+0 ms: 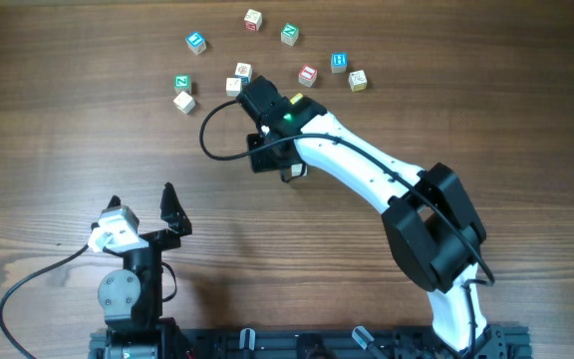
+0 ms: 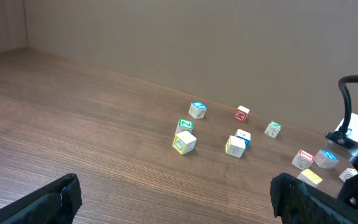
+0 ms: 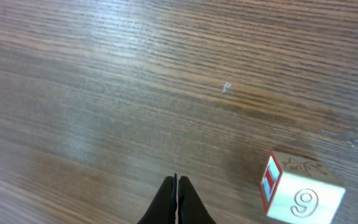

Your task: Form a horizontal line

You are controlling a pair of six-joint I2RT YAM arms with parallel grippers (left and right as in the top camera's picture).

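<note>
We find the right pincer (image 3: 176, 198) clenched on nothing near a red-sided cube (image 3: 300, 196), the left pincer (image 1: 140, 196) released wide over the worktop (image 1: 68, 150).

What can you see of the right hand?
The right hand has two thin black fingers pressed shut with nothing between them. It is mounted on a white arm. Its tips point down at the bare wooden table; I can't tell if they touch it. A pale cube with a red side lies beside it, apart.
</note>
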